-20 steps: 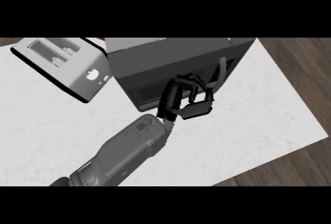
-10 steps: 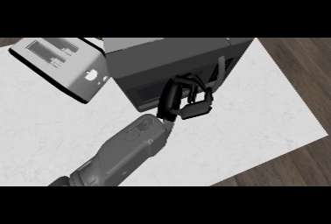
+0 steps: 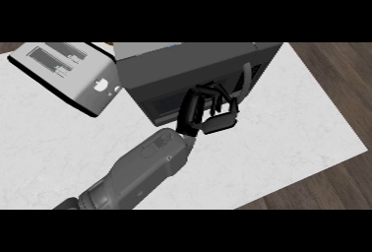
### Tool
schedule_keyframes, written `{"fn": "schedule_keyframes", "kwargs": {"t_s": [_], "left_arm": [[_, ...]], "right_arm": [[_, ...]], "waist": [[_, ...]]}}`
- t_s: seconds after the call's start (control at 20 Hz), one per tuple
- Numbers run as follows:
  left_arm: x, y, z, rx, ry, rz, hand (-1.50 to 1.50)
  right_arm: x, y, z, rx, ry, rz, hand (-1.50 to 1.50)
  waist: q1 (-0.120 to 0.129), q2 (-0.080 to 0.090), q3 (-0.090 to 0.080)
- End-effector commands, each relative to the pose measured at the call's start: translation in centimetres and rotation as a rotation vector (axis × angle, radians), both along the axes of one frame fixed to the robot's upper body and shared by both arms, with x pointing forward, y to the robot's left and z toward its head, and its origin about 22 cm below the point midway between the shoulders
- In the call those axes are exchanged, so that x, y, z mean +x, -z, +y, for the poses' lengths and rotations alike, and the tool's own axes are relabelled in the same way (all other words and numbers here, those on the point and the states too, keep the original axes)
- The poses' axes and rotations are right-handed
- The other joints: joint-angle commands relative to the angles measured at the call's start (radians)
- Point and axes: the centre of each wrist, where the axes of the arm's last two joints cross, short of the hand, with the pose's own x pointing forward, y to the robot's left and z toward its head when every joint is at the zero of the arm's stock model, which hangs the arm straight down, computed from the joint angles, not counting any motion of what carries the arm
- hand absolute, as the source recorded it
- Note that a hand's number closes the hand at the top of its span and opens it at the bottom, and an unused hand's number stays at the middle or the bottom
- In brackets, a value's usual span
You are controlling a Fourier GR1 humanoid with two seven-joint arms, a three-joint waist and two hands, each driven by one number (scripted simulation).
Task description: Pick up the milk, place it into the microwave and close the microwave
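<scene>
Quick layout for you: microwave [image 3: 190, 66] at back of counter [image 3: 291, 140], roughly centre. Toaster [image 3: 64, 74] just beside it, to its left, also on counter. Left hand [image 3: 212, 118] right in front of microwave (maybe touching, can't tell). Floor [image 3: 341, 64] beyond counter's right edge.

Microwave [image 3: 196, 69] blocks the counter [image 3: 291, 142] at top centre. Toaster [image 3: 69, 76] sits just left of it, with a narrow gap between. Left hand [image 3: 210, 115] is at the microwave front; forearm [image 3: 145, 167] runs diagonally from the lower edge. Bare counter lies right of the forearm, and left of it below the toaster.
</scene>
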Motion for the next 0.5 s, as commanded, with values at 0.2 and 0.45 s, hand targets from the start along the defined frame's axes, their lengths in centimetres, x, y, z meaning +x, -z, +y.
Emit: {"fn": "schedule_keyframes", "kwargs": {"t_s": [0.2, 0.45], "left_arm": [[2.1, -1.5, 0.1, -0.004, -0.030, -0.015, 1.50], [2.1, -1.7, -0.2, -0.011, -0.021, -0.030, 1.50]], "right_arm": [[0.2, -2.0, -1.5, -0.075, 0.040, -0.013, -1.50], [0.4, -2.9, -2.6, -0.084, 0.061, -0.030, -1.50]], "waist": [[-0.007, 0.015, 0.000], [-0.008, 0.019, 0.002]]}}
